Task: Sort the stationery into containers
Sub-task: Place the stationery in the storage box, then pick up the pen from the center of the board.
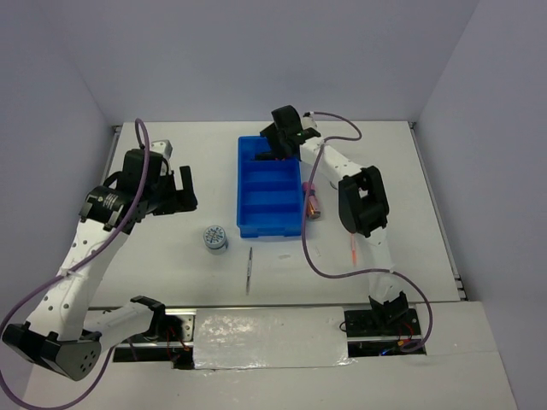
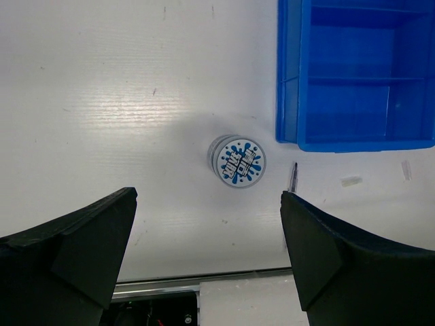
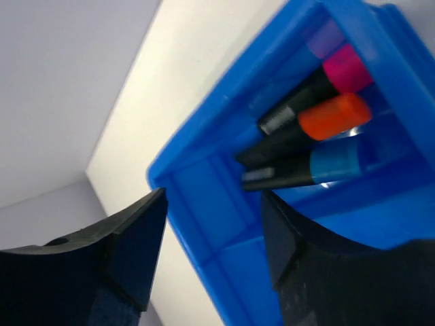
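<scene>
The blue tray [image 1: 269, 224] with four compartments lies mid-table. My right gripper [image 1: 280, 149] is open and empty over its far compartment. In the right wrist view the gripper [image 3: 214, 197] hangs over the tray [image 3: 197, 193], where black markers with pink [image 3: 343, 68], orange [image 3: 336, 115] and blue [image 3: 336, 161] caps lie. My left gripper [image 1: 183, 191] is open and empty, left of the tray. A blue-white tape roll [image 1: 214, 238] stands near the tray's near-left corner; the left wrist view shows it [image 2: 236, 161] beyond my open gripper [image 2: 207, 197], seemingly stacked on a second roll.
A thin grey pen [image 1: 249, 267] lies near the tape roll and shows in the left wrist view [image 2: 293, 178]. A pink-copper tube [image 1: 313, 198] lies just right of the tray. A thin orange pen [image 1: 352, 249] lies by the right arm. White walls enclose the table.
</scene>
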